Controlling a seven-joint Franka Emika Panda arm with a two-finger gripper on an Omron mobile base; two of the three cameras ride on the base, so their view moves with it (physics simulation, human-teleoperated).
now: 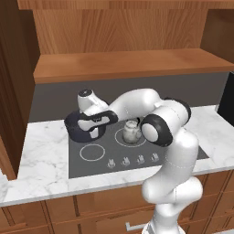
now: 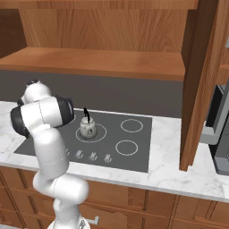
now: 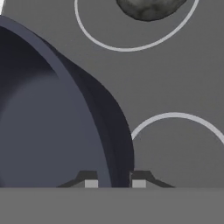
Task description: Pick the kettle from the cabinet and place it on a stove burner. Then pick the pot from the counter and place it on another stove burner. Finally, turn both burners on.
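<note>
Left base view first, going left to right: the wood-grain cabinet (image 1: 123, 64) side panel and shelf frame everything, and the white marble counter (image 1: 41, 155) runs under it around the dark cooktop (image 1: 96, 167). Over the back-left corner of the cooktop sits the pot (image 1: 77, 129), wide and dark, with the gripper (image 1: 91, 130) right on its near rim. Can't tell from here whether the pot is already resting on the surface or hanging just above it. Next over, the kettle (image 1: 132, 131) sits inside a burner ring, so that part looks done. The row of knobs (image 1: 132, 160) runs along the front edge.

Hand view pretty much settles the grip: the two fingertips (image 3: 91, 183) are pinched on the pot's rim wall, one tip inside the bowl, one outside, only a narrow gap between them. An empty burner ring (image 3: 175, 115) sits just beside the pot there.

So my read is we're in step two, carrying the pot to its own burner. Next move should be centring it on a free ring, well apart from the kettle, setting it flat, then letting go before heading for the knobs.
</note>
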